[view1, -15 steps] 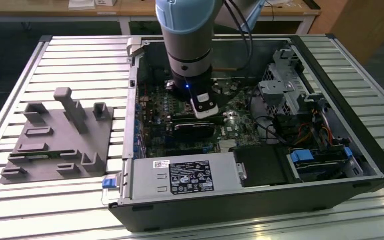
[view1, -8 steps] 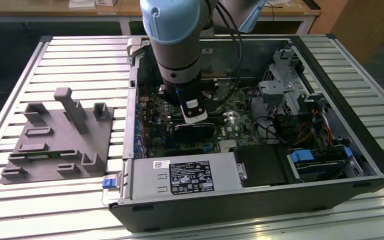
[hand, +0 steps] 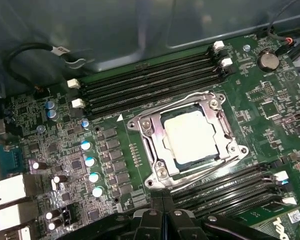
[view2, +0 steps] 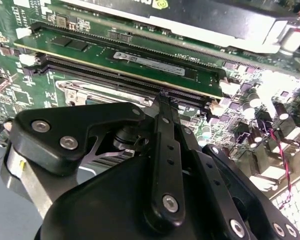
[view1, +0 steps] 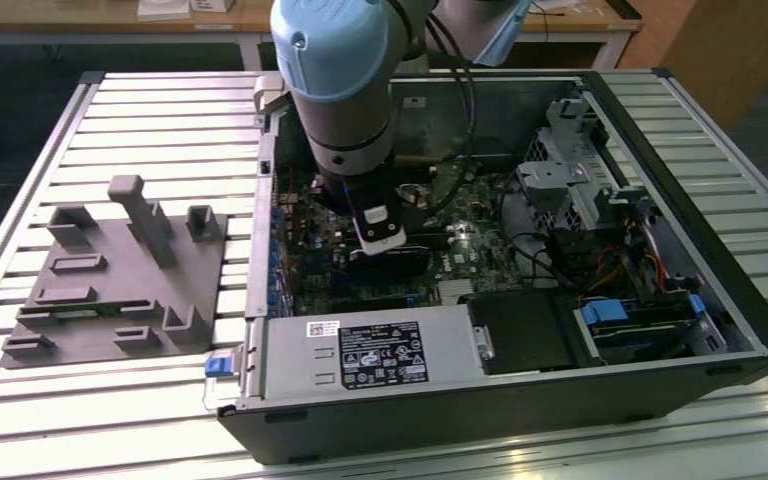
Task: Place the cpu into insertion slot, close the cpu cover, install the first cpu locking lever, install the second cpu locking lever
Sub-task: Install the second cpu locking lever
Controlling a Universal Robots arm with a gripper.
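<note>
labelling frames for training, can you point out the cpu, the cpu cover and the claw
cpu (hand: 192, 136): first wrist view, middle of its pale metal top.
cpu cover (hand: 151, 141): first wrist view, a side bar of the silvery frame around the chip.
claw (hand: 163, 212): first wrist view, where the two black fingertips meet.

- Exterior view sat high and well back, angled down at the open computer case (view1: 518, 300) on the slatted table (view1: 144, 130), arm (view1: 344, 90) in the middle.
- First wrist view looked down close at the insertion slot (hand: 190, 137).
- Second wrist view looked past the gripper (view2: 165, 105), very close.
- Both wrist views shared the motherboard (hand: 55, 150) (view2: 20, 95).
</note>
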